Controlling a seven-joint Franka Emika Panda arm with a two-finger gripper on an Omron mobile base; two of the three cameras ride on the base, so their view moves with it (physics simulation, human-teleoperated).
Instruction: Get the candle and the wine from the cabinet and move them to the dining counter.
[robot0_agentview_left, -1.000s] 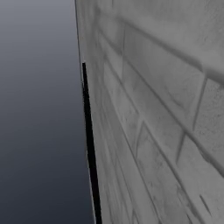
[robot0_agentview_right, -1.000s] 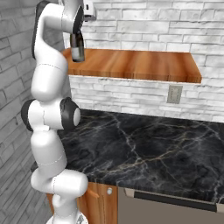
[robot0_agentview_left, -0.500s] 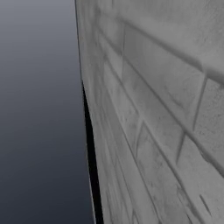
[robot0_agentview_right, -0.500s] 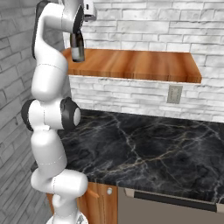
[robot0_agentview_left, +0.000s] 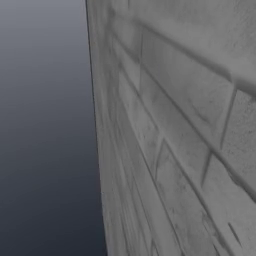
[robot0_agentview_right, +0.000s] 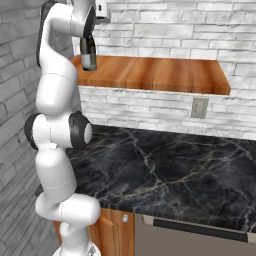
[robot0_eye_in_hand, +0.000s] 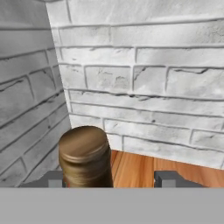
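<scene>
Wine bottle (robot0_agentview_right: 88, 54) upright on wooden wall shelf (robot0_agentview_right: 155, 74), gripper (robot0_eye_in_hand: 109, 178) straddling its foil neck — jaws apart, grasp unconfirmed, nothing delivered.

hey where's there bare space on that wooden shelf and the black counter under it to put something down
The shelf is bare from the wine bottle at its left end to its right edge. The marble counter is bare from the arm rightward. It's crowded at the shelf's left corner, where the gripper flanks the bottle's top.

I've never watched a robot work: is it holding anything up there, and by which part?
Not clearly yet. The fingers flank the neck of the wine, which stands on the cabinet. One finger touches the foil; the other stands apart, so no grip shows.
</scene>
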